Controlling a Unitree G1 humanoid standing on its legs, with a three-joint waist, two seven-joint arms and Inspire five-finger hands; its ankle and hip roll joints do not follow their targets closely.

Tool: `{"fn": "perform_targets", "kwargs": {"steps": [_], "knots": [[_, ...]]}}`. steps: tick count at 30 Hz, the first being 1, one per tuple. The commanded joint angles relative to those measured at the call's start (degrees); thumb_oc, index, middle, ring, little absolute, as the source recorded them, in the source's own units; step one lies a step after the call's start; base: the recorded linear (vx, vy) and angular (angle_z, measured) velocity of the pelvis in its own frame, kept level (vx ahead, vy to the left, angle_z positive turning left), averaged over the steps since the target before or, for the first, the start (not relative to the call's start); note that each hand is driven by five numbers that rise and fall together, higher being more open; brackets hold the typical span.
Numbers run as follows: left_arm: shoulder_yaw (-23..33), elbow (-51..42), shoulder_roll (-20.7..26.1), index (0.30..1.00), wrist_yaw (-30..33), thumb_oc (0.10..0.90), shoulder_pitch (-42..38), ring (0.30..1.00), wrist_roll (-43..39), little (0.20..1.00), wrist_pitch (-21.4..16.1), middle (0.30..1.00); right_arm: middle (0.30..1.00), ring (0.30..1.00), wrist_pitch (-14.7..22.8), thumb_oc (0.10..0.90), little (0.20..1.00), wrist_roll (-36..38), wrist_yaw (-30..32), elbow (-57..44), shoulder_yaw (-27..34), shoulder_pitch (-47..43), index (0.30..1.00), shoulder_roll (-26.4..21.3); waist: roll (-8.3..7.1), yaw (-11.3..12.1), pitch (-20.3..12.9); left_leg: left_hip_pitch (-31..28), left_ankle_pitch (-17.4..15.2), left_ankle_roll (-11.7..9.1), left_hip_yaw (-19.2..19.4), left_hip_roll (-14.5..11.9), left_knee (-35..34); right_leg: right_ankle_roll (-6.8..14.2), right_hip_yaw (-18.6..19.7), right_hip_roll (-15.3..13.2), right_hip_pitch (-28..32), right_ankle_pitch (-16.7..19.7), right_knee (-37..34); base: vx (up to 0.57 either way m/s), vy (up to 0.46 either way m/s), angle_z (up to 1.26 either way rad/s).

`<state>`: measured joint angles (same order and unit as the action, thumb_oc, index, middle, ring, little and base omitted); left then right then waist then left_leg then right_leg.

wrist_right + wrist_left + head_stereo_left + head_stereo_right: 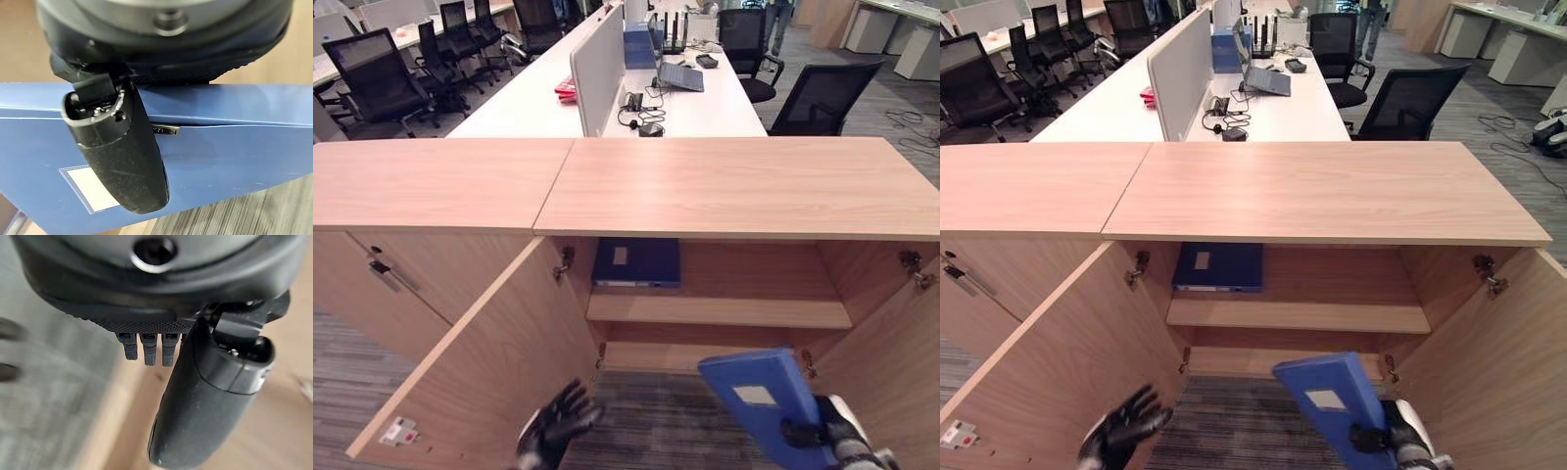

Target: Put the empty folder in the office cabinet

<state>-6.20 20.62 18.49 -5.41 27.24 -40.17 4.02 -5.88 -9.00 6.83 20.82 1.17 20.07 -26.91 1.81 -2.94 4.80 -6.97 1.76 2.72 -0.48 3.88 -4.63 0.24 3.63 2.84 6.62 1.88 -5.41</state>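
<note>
- Your right hand (837, 431) holds the blue folder (759, 397) near its lower end, the thumb pressed across its face and the fingers behind it, as the right wrist view shows.
- The folder is in the air, tilted, in front of the open cabinet and below the level of the shelf (720, 311); it is not yet inside.
- Your left hand (553, 428) is empty, the fingers spread and relaxed, just beside the open left door (489, 362).
- On the shelf, at the left side, another dark blue folder (636, 262) already lies flat; the right part of the shelf is free.
- Risk: the grip is at one end only, so I judge the folder can swing or slip out when you lift it.
- Risk: the top end of the folder can hit the front edge of the shelf or the cabinet top (734, 186) if you push forward before you raise it enough.
- Risk: your arm is near the right door (891, 362); a wide move can knock against it.
- Risk: if you aim too far left, you push the other folder.
</note>
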Motion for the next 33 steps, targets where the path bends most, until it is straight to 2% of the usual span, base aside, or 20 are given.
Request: {"fn": "perform_targets", "kwargs": {"steps": [1,3,6,7,8,9,10,12,14,16,19,22,25,27,28,30,31,32,33], "knots": [[-0.41,-3.63,0.15,0.9,-1.48,0.8,-6.74,0.9,-0.54,0.9,-2.89,0.9,0.3,0.3,4.39,0.4,0.3,-4.04,3.23,-4.95,-1.18,-8.06,0.3,-2.66,-1.94,0.4,-3.03,-0.3,-7.15,-0.92,-4.0,1.07,-0.37,4.43,-4.04,-1.61,0.6,-4.36,0.41,0.01,-0.003,0.1],[-0.34,-2.06,-0.42,0.9,-1.44,0.8,-6.87,0.9,-0.51,0.9,-2.63,0.9,0.3,0.3,4.04,0.4,0.3,-4.23,3.77,-4.3,-0.87,-8.22,0.3,-2.66,-1.94,0.41,-3.06,-0.3,-7.15,-0.93,-4.04,1.08,-0.37,4.38,-4.07,-1.6,0.61,-4.41,0.41,0.01,-0.004,0.09],[0.36,2.63,-2.5,0.9,1.05,0.8,-8.11,0.9,-0.04,0.9,-1.88,0.9,0.3,0.3,3.73,0.4,0.3,4.93,6.25,-1.26,0.34,-9.67,0.3,0.84,-1.97,0.48,-3.0,-0.24,-7.05,-0.98,-4.23,1.06,-0.37,4.2,-4.26,-1.59,0.54,-4.53,0.41,0.0,-0.009,0.06],[0.03,3.7,-2.78,0.9,2.0,0.8,-8.63,0.9,0.36,0.9,-1.56,0.9,0.3,0.3,5.27,0.4,0.3,15.23,7.33,0.67,0.51,-10.83,0.3,3.46,-2.05,0.48,-2.86,-0.27,-6.97,-1.02,-4.24,1.05,-0.37,4.12,-4.25,-1.59,0.58,-4.46,0.41,0.0,-0.018,0.06],[-1.68,6.24,-3.28,0.9,3.21,0.8,-9.96,0.9,0.25,0.9,-0.25,0.9,0.3,0.3,9.52,0.4,0.3,39.89,4.23,3.46,0.85,-12.8,0.3,9.45,-2.14,0.6,-2.68,-0.42,-6.87,-1.2,-4.09,1.0,-0.37,4.03,-4.15,-1.53,0.71,-4.29,0.41,-0.01,-0.016,0.05],[-1.67,6.26,-3.28,0.9,3.2,0.8,-10.01,0.9,0.25,0.9,-0.26,0.9,0.3,0.3,9.57,0.4,0.3,39.94,4.19,3.54,0.85,-12.87,0.3,9.43,-2.16,0.59,-2.77,-0.22,-6.74,-1.21,-4.09,1.03,-0.37,4.03,-4.15,-1.56,0.51,-4.2,0.41,0.0,-0.018,0.04],[-3.01,7.29,-3.69,0.9,3.26,0.8,-10.49,0.9,-0.19,0.9,1.21,0.9,0.3,0.3,10.7,0.4,0.3,51.31,1.6,3.97,0.92,-13.44,0.3,11.97,-2.2,0.55,-2.72,-0.26,-6.67,-1.3,-4.04,1.02,-0.37,4.01,-4.04,-1.5,0.48,-4.11,0.41,0.0,0.0,0.0],[-4.57,8.27,-3.87,0.9,3.49,0.8,-11.13,0.9,-1.67,0.9,2.08,0.9,0.3,0.3,12.29,0.4,0.3,63.51,-0.71,3.57,-0.44,-14.11,0.3,14.98,-2.14,0.52,-2.83,-0.24,-6.65,-1.53,-3.88,0.98,-0.37,4.06,-4.06,-1.48,0.4,-4.01,0.41,0.0,0.0,0.0],[-5.96,8.32,-4.05,0.9,3.83,0.8,-10.93,0.9,-5.2,0.9,2.82,0.9,0.3,0.3,12.68,0.4,0.3,74.24,-3.43,1.98,-0.74,-14.62,0.3,17.85,-1.85,0.53,-2.97,-0.39,-6.73,-1.72,-3.67,0.92,-0.37,4.16,-3.97,-1.44,0.46,-3.94,0.41,0.01,-0.007,-0.02],[-6.82,9.45,-4.29,0.9,4.16,0.8,-10.66,0.9,-7.16,0.9,3.34,0.9,0.3,0.3,14.88,0.4,0.3,81.25,-3.63,1.22,-0.87,-15.24,0.3,20.08,-1.63,0.56,-3.2,-0.51,-6.81,-1.85,-3.56,0.89,-0.37,4.15,-3.9,-1.34,0.47,-3.98,0.41,0.03,-0.014,0.02],[-7.89,12.28,-4.67,0.9,4.85,0.8,-11.3,0.9,-8.28,0.9,4.47,0.9,0.3,0.3,17.85,0.4,0.3,86.9,-2.47,0.03,-0.3,-16.33,0.3,21.83,-1.37,0.55,-3.53,-0.57,-6.81,-2.02,-3.45,0.84,-0.37,4.13,-3.85,-1.27,0.51,-3.98,0.41,0.01,-0.004,0.01],[-6.73,16.58,-5.42,0.9,5.23,0.8,-12.29,0.9,-7.23,0.9,5.18,0.9,0.3,0.3,19.48,0.4,0.3,88.5,-0.97,-0.71,1.7,-16.87,0.3,22.13,-1.21,0.54,-3.76,-0.61,-7.0,-2.3,-3.45,0.7,-0.37,3.98,-3.89,-1.17,0.53,-4.13,0.41,0.04,-0.03,0.01],[-3.02,24.89,-7.14,0.9,5.21,0.8,-14.24,0.9,-5.2,0.9,5.35,0.9,0.3,0.3,20.68,0.4,0.3,89.01,-0.73,-0.32,4.06,-17.17,0.3,21.67,-1.27,0.35,-3.68,-0.98,-7.4,-2.48,-3.44,0.22,-0.37,3.67,-3.78,-0.74,0.49,-4.4,0.41,0.06,-0.066,0.0],[-2.26,26.64,-7.6,0.9,5.22,0.8,-14.75,0.9,-4.72,0.9,5.21,0.9,0.3,0.3,20.44,0.4,0.3,88.94,-0.73,0.16,4.59,-17.34,0.3,21.39,-1.22,0.25,-3.52,-1.23,-7.47,-2.51,-3.35,-0.04,-0.37,3.52,-3.58,-0.56,0.56,-4.48,0.41,-0.01,-0.074,-0.06],[0.14,29.81,-7.8,0.9,6.35,0.8,-17.02,0.9,-4.86,0.9,4.11,0.9,0.3,0.3,20.96,0.4,0.3,88.52,-1.06,1.88,6.19,-18.63,0.3,19.8,-1.9,0.07,-1.05,2.42,-7.94,-3.41,-1.72,-0.48,6.41,2.68,-2.82,-0.49,-0.12,-4.91,1.48,-0.17,-0.101,-0.1],[1.56,30.15,-7.93,0.9,6.89,0.8,-18.36,0.9,-5.67,0.9,3.33,0.9,0.3,0.3,21.48,0.4,0.3,88.13,-0.93,2.11,7.54,-19.4,0.3,18.84,-2.91,0.36,1.66,8.32,-9.2,-5.04,-0.36,-0.03,16.53,2.11,-2.95,-1.29,-0.84,-5.12,3.03,-0.18,-0.105,-0.07],[2.22,30.11,-8.16,0.9,7.01,0.8,-18.5,0.9,-5.82,0.9,3.19,0.9,0.3,0.3,21.68,0.4,0.3,88.12,-0.93,2.49,8.3,-19.64,0.3,18.59,-2.84,0.61,2.23,10.74,-10.03,-4.85,-0.13,-0.15,20.7,1.74,-3.12,-1.28,-0.93,-5.46,3.36,-0.07,-0.052,0.04],[2.45,30.09,-8.55,0.9,7.31,0.8,-18.61,0.9,-6.12,0.9,3.03,0.9,0.3,0.3,21.99,0.4,0.3,88.08,-0.68,2.85,8.85,-19.98,0.3,18.39,-2.95,0.87,2.95,12.7,-9.23,-4.43,-0.22,0.08,23.48,1.42,-3.12,-1.43,-0.67,-5.76,3.58,-0.04,-0.019,0.06],[2.75,30.72,-8.64,0.9,7.72,0.8,-19.26,0.9,-6.45,0.9,2.76,0.9,0.3,0.3,22.46,0.4,0.3,88.08,-0.63,3.44,9.85,-20.84,0.3,17.96,-2.86,1.11,3.6,17.03,-8.6,-3.68,-1.15,1.08,25.39,1.14,-3.18,-1.49,-1.04,-6.25,4.09,-0.01,-0.001,-0.12]]}}
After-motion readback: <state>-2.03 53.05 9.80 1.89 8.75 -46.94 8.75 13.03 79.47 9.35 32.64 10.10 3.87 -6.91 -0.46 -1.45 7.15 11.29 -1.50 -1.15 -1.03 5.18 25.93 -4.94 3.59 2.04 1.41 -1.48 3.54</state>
